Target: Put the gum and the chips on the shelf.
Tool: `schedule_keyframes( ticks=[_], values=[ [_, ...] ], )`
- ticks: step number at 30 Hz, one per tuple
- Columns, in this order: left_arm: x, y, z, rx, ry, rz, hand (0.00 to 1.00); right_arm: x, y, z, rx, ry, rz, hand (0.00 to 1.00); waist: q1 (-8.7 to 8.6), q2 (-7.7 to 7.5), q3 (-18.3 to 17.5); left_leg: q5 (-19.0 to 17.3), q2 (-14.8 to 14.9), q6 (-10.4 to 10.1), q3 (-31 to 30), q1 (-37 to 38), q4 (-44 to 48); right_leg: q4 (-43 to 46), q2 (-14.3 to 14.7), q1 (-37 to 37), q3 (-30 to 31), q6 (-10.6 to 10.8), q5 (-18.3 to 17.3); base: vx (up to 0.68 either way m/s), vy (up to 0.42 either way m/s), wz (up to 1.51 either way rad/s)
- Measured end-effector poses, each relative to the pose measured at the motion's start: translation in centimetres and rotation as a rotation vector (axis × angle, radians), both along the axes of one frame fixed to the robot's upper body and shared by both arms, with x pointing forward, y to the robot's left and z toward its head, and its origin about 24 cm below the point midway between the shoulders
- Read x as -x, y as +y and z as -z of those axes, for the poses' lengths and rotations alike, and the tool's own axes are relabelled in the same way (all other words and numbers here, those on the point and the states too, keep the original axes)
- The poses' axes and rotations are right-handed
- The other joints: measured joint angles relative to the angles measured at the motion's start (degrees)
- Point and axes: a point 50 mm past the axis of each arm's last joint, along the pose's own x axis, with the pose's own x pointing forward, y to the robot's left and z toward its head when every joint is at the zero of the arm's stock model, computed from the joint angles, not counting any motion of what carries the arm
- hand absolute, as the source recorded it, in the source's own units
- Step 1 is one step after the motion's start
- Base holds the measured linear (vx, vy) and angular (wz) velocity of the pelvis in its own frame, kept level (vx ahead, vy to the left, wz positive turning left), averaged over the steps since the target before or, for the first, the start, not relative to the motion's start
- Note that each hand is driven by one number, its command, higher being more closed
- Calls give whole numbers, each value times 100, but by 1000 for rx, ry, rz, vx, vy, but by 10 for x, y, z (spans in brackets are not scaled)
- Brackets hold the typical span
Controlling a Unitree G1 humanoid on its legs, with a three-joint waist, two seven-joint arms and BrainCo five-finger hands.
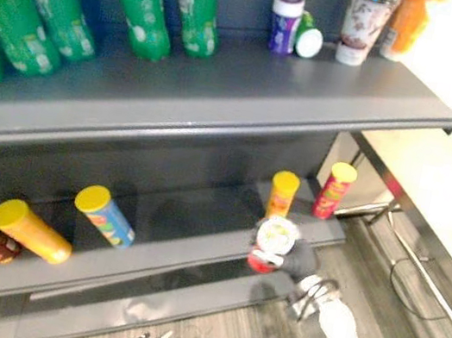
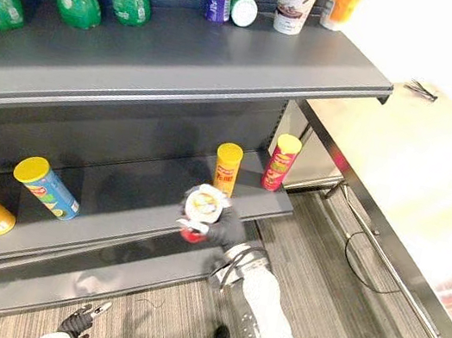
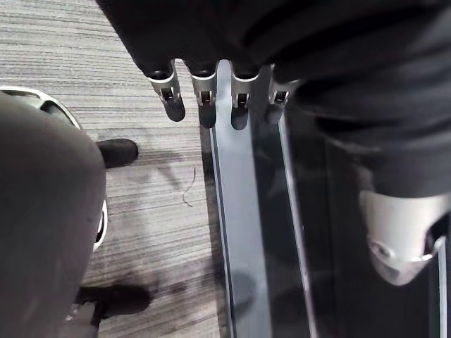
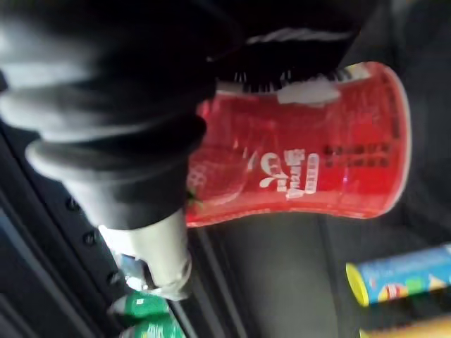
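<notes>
at the lower shelf (image 2: 138, 197) front edge: red chips can (image 2: 201, 208), near upright, clasped in right hand (image 2: 228, 232); bare shelf just beyond; left hand (image 3: 173, 98) slack, farther off

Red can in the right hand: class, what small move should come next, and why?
Probably ease the red can forward over the lower shelf and set it down on the bare patch beside the orange can. The right hand is curled round it at the shelf's front edge, and it does not seem to rest there yet.
</notes>
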Motion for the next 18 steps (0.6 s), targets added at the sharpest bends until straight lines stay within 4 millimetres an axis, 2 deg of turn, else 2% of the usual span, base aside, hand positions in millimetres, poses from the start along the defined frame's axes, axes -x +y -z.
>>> schedule_keyframes(
  ticks=[5,10,12,18],
  values=[
    [2,0,1,-10,22,-10,0,-2,26,-12,-90,13,-124,100,2,-80,-66,14,-11,6,-11,16,0,17,-17,18,-1,10,13,0,-11,1],
    [2,0,1,-25,34,-10,0,-6,53,-34,-138,-26,-248,100,18,-116,-94,19,-5,14,-150,104,10,10,-33,193,-113,19,21,-1,-22,13],
    [1,0,1,-27,43,-3,0,-9,63,-50,-173,-67,-273,100,95,-144,-136,23,-2,15,-165,105,4,16,-36,200,-123,19,21,-9,-11,2],
    [0,0,1,-26,49,-7,0,-20,71,-77,-170,-163,-284,100,142,-162,-149,67,-4,25,-297,115,0,29,-51,291,-253,17,19,-22,-24,12]
  ],
)
